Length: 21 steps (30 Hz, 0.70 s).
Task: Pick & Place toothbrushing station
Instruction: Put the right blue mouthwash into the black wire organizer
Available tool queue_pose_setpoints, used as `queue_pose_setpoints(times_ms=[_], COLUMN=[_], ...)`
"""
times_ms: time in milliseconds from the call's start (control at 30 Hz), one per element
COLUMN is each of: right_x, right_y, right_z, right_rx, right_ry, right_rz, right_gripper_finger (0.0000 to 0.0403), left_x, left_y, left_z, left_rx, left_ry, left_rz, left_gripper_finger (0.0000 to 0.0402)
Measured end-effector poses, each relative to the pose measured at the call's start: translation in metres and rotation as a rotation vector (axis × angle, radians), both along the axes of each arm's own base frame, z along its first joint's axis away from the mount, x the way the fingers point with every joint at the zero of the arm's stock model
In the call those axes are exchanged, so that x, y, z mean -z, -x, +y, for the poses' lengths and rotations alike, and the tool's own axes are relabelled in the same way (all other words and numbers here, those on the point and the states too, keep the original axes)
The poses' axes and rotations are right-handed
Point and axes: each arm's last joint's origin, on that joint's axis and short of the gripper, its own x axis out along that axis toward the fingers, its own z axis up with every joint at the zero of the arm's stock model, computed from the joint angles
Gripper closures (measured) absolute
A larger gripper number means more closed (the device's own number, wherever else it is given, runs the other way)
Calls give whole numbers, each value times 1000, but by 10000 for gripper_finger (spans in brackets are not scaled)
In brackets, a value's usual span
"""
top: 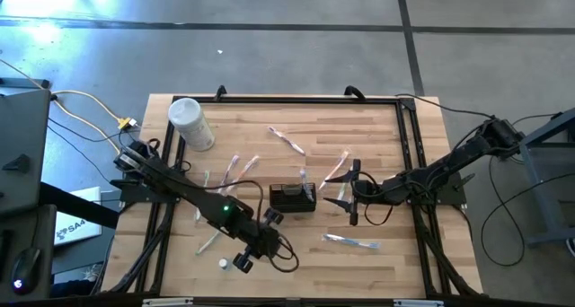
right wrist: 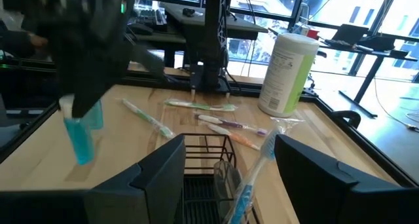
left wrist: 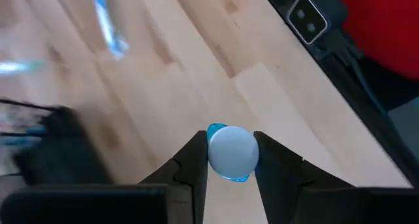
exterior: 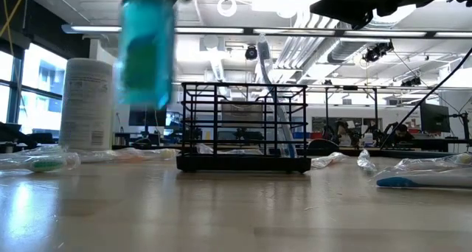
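While the black wire holder [top: 294, 197] stands near the middle of the desk [top: 377, 132] with one toothbrush [exterior: 274, 97] already upright in it, the left tool [left wrist: 230, 160] hangs off to its near-left side, clamped on a small blue bottle [exterior: 145, 47] with a white cap, lifted clear of the wood. Judging from this, the step in hand is carrying the bottle to the holder; it should travel high enough to clear the wire rim, then come down straight into a free compartment, away from the standing toothbrush. The right tool [right wrist: 228, 160] waits just at the holder's right side with its fingers spread wide and nothing between them, so the bottle had best come in from the left or from above to avoid that arm. Wrapped toothbrushes [top: 350, 241] lie scattered around the holder, and a tall white container [top: 191, 124] stands well apart at the far-left corner. Bare wood in front of the holder gives open room; the desk's near edge is close behind the left tool.
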Motion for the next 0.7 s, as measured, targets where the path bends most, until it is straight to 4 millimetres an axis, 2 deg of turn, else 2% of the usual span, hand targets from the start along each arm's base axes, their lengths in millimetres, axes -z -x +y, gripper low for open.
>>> queue_pose_setpoints(times_ms=[167, 267, 400, 567, 700], right_x=[0, 0, 0, 0, 1], right_y=[2, 2, 2, 2, 2], right_z=[4, 5, 5, 5, 5], right_rx=[-18, -23, -22, -22, -22], right_ry=[5, 7, 8, 8, 12], right_rz=[1, 1, 1, 2, 8], right_gripper_finger=[175, 175, 175, 175, 175], left_x=[-45, -60, -70, -70, -71], left_y=[1, -2, -11, -25, -32], left_z=[4, 16, 45, 84, 107], left_rx=[24, 25, -19, -46, -61], left_ry=[-123, -191, -215, -187, -129], left_rz=[-69, -93, -85, -66, -70], left_gripper_finger=[308, 308, 308, 308, 308])
